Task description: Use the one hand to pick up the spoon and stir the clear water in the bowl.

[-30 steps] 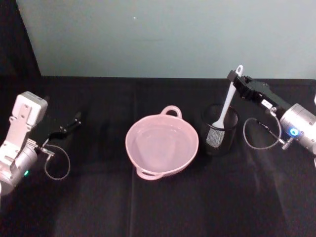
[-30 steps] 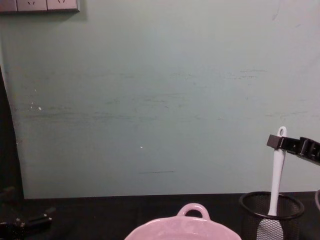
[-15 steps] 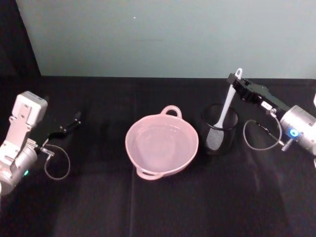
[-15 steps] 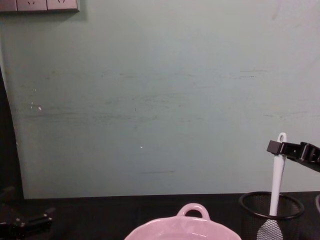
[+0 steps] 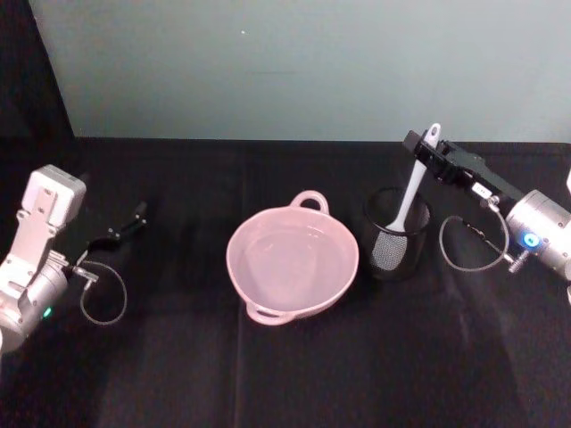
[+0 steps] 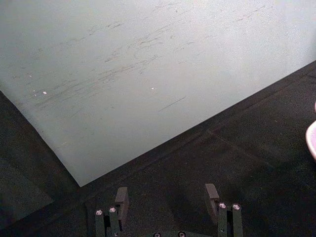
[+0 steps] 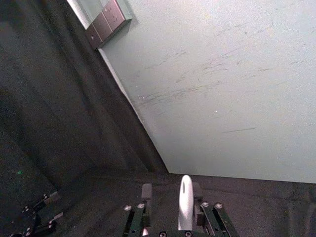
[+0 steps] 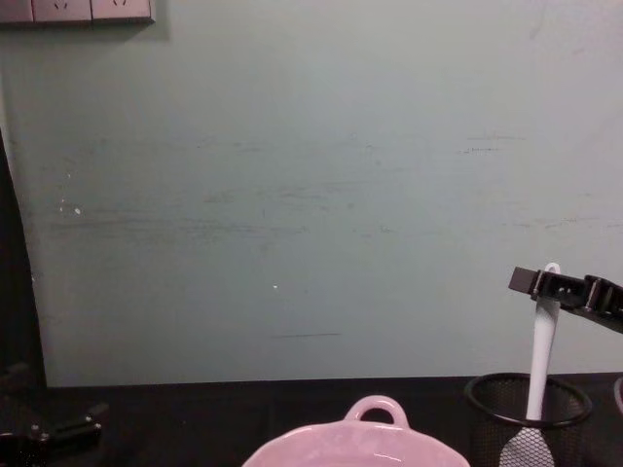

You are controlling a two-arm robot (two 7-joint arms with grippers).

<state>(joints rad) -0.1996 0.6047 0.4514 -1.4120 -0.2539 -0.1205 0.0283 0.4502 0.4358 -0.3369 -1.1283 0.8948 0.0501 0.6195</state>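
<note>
1. We see the surface (image 5: 268, 374) carrying the bowl (image 5: 293, 264) at its middle.
2. Our right hand (image 5: 417, 147) has its fingers straddling the spoon (image 5: 412, 191) handle, which stands in the mesh cup (image 5: 398, 234) just right of the bowl; whether they pinch it, we cannot tell.
3. Our left hand (image 5: 134, 217) rests near the left edge, fingers spread.

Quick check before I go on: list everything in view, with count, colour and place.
bowl: one, pale pink, centre of the table, clear water inside.
spoon: one, white, standing head-down in the cup, handle tip up at the right gripper.
cup: one, black wire mesh, just right of the bowl.
table: one, covered in black cloth.
wall: pale green, behind the table.
sockets: grey row, high on the wall at far left.
right gripper: one, black, fingers either side of the spoon's handle tip, above the cup.
left gripper: one, black, open, low over the table at far left, idle.
</note>
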